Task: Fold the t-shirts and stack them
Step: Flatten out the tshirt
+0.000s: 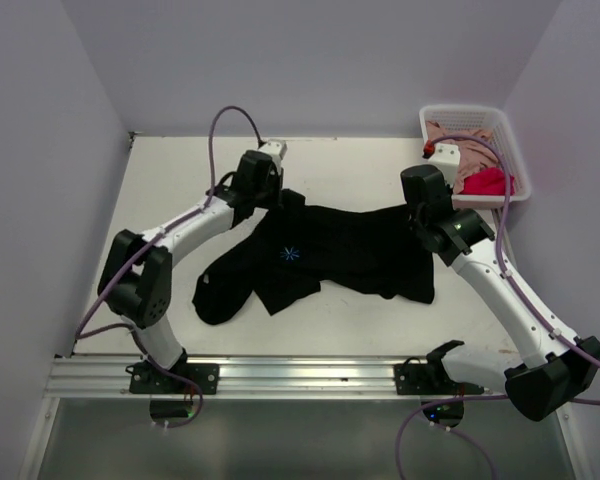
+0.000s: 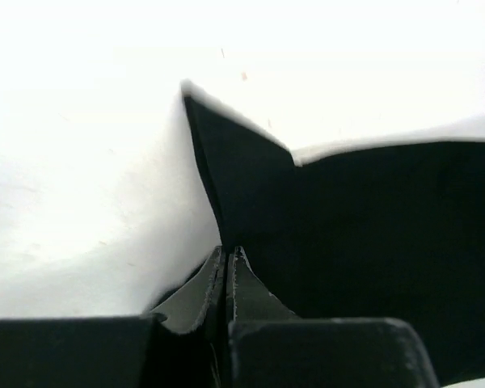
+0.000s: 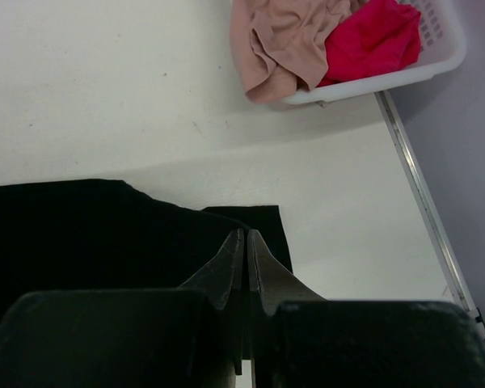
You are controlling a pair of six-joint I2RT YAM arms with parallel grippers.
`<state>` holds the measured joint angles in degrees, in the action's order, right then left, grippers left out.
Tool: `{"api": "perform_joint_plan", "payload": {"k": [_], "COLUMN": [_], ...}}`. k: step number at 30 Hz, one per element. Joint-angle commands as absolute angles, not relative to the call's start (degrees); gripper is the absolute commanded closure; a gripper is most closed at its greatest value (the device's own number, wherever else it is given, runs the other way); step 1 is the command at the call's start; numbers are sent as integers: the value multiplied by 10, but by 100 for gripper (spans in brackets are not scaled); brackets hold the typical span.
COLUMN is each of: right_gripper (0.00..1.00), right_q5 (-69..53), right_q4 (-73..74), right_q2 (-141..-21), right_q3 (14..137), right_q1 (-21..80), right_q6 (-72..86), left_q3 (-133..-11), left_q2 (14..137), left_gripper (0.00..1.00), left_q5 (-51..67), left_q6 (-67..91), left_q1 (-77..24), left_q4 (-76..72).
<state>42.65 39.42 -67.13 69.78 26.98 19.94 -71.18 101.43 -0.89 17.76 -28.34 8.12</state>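
Top view: black shirt [image 1: 330, 250] spread across mid table [image 1: 380, 325]. Its upper edge is strung between the two grippers; the lower left part is bunched in a lump toward the left arm. Left gripper [image 1: 280, 197] at the shirt's upper left corner. Left wrist view shows fingers [image 2: 214, 279] pressed together, pinching cloth at the edge. Right gripper [image 1: 421, 222] at the upper right corner, fingers likewise closed on cloth, a small flap lying flat just past the tips.

Basket [image 1: 462, 108] in far right corner, apart from the black shirt, just beyond the right wrist. Pink shirt [image 1: 468, 150] crumpled inside, spilling over the rim. Red shirt [image 1: 488, 182] beside it, touching. Purple cables [image 1: 232, 112] loop above both arms; the right arm's cable crosses over the basket.
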Motion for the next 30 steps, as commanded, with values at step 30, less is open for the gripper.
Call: {"api": "perform_joint_plan", "payload": {"k": [30], "right_gripper": [100], "right_q5": [496], "right_q4": [323], "right_q2": [-618], "right_q3": [761], "right_q1": [267], "right_q6": [133], "left_q3": [-995], "left_q2": [646], "left_gripper": [100], "left_q5": [-396], "left_q6": [11], "left_q1": [-285], "left_q4": [328]}}
